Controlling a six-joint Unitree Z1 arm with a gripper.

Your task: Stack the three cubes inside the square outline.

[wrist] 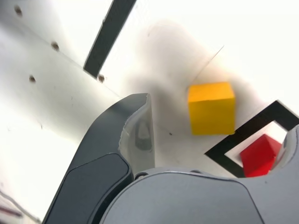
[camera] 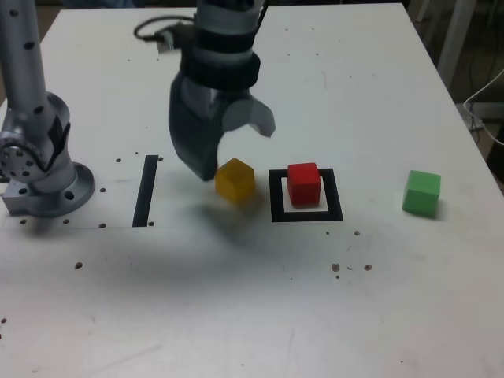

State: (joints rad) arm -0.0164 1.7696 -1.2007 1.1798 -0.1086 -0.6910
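Nearest the lens: gripper (camera: 239, 153), spread wide, pinching nothing, poised above yellow cube. Next, square outline (camera: 335, 194), with red cube (camera: 304, 185) inside as base. Yellow cube (camera: 235, 181) just beside outline; green cube (camera: 423, 194) well apart, exterior view's right. Probably reaching for yellow: align jaws with faces, lower, close, lift, set on red.

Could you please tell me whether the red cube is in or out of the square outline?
In: the red cube sits on the white centre, with black tape around it.
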